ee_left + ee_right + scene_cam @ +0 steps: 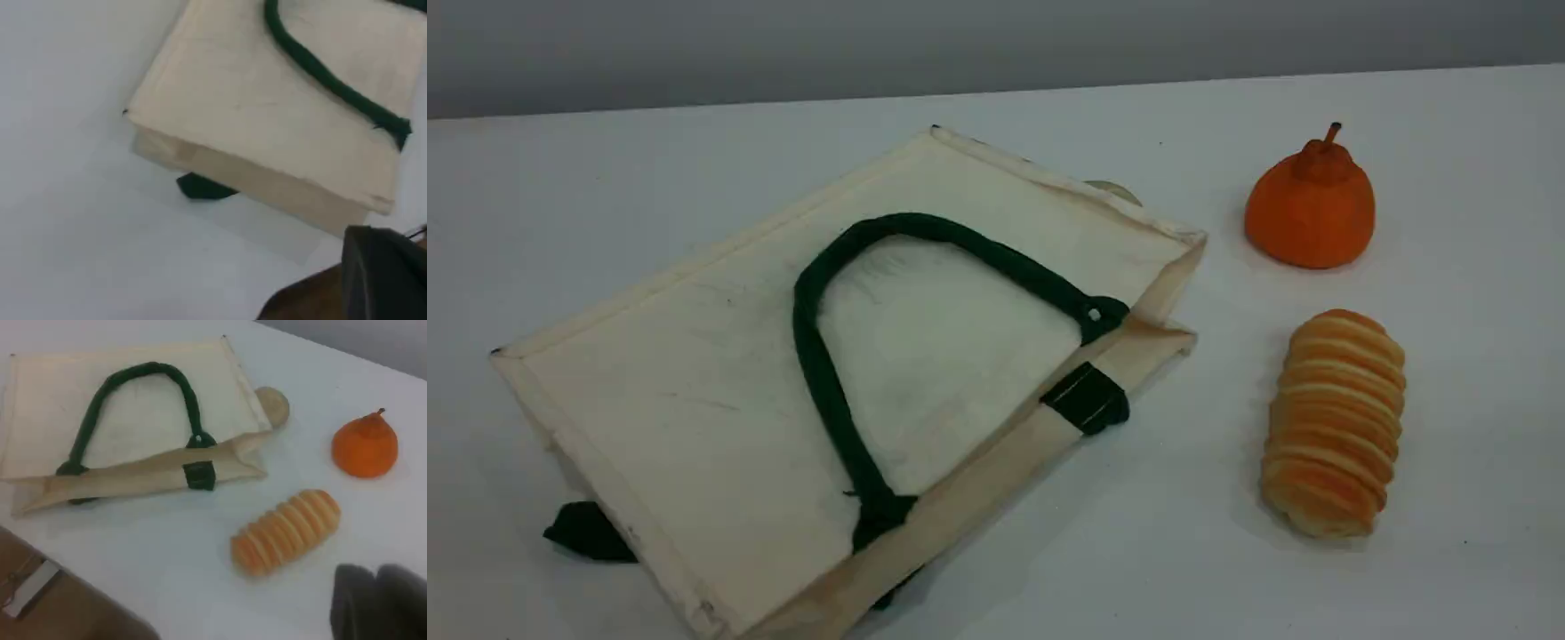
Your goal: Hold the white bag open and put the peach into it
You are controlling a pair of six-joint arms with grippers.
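bag: the white bag [694, 391] lies flat on the table [605, 178], mouth pinched, so it needs lifting open
peach: can't spot it, maybe hidden
beige ball [272, 405]: peeks behind bag
grippers: left gripper [383, 267] and right gripper [380, 603] both closed, empty

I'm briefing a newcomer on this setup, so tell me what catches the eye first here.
The large cream-white canvas tote with its dark green rope handle dominates, lying flat on the table's left and middle. To its right sit a bright orange stemmed pear-shaped fruit and, nearer the camera, a golden ridged bread roll. A plain beige ball peeks from behind the tote's far corner.
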